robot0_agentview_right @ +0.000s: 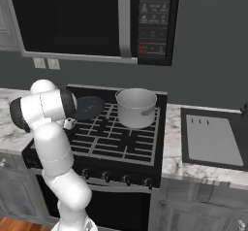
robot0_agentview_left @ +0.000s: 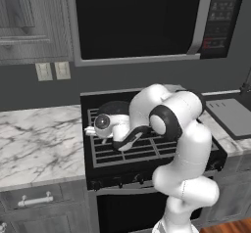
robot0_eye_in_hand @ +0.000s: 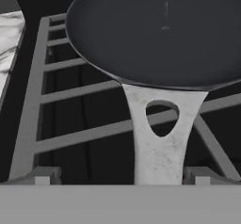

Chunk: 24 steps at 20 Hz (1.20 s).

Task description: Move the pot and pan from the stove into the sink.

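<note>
Gripper (robot0_eye_in_hand: 122, 175): low over the left side of the stove, aimed along the pan handle; jaws spread wide, one fingertip (robot0_eye_in_hand: 41, 175) on each side of the handle, neither seen touching it. Nothing held.
Pan (robot0_eye_in_hand: 155, 30): dark, shallow, round, resting on the grates at the rear left of the stove. In the right base view its far edge (robot0_agentview_right: 89, 106) shows beyond the arm's elbow.
Pan handle (robot0_eye_in_hand: 157, 138): pale, mottled metal, flat, with a teardrop hole near the bowl; it runs from the pan rim toward the hand and lies between the fingertips.
Pot (robot0_agentview_right: 136, 107): silvery, cylindrical, upright on the rear right grate, a small side handle facing front. Well apart from the pan.
Stove (robot0_agentview_right: 121, 145): black, grey grid grates, knobs along the front edge; set between two marble counters.
Sink (robot0_agentview_right: 213, 140): to the right of the stove, beyond a strip of counter; flat grey panel with three short slots near its back edge, dark surround.
Counter (robot0_agentview_left: 39, 144): white marble, left of the stove.
Microwave (robot0_agentview_left: 142, 19): dark door, mounted above the stove.
Arm (robot0_agentview_left: 188, 149): white, folded forward and down over the left burners.
</note>
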### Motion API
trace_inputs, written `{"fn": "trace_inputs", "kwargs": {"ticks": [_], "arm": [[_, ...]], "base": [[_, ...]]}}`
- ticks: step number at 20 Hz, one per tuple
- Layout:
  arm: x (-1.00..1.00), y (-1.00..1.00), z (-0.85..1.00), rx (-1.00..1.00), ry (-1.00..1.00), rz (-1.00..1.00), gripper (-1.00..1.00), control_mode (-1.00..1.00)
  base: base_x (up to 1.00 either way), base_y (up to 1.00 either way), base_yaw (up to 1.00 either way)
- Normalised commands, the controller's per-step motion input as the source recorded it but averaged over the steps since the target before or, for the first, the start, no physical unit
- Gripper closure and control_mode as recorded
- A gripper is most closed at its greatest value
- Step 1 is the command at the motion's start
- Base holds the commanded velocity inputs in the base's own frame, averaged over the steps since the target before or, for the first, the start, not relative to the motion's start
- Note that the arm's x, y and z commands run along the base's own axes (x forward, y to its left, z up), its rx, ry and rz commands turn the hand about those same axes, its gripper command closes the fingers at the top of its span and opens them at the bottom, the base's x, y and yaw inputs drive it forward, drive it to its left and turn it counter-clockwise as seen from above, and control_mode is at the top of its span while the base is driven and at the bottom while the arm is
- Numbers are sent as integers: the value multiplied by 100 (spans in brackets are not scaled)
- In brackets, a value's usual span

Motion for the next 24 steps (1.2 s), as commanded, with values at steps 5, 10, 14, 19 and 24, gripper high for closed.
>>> {"fn": "trace_inputs", "kwargs": {"ticks": [5,10,14,19,24], "arm": [[11,1,-27,0,0,0,-100,-100],[2,0,-4,0,0,0,100,-100],[0,0,0,0,0,0,100,-100],[4,0,19,0,0,-4,100,-100],[3,0,71,0,0,-10,100,-100]], "base": [[0,0,0],[0,0,0],[0,0,0],[0,0,0],[0,0,0]]}}
